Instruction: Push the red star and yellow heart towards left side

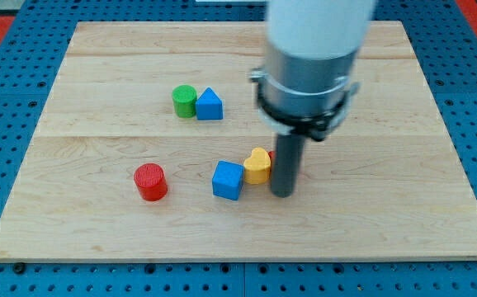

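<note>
The yellow heart (257,165) lies near the middle of the wooden board, touching a blue cube (228,180) on its left. The red star (299,167) is almost wholly hidden behind my rod; only thin red slivers show at the rod's sides. My tip (283,193) rests on the board just right of the yellow heart, close against it, in front of the star.
A red cylinder (150,181) stands left of the blue cube. A green cylinder (184,101) and a blue triangular block (210,105) sit side by side toward the view's top left. The board (387,223) lies on a blue pegboard.
</note>
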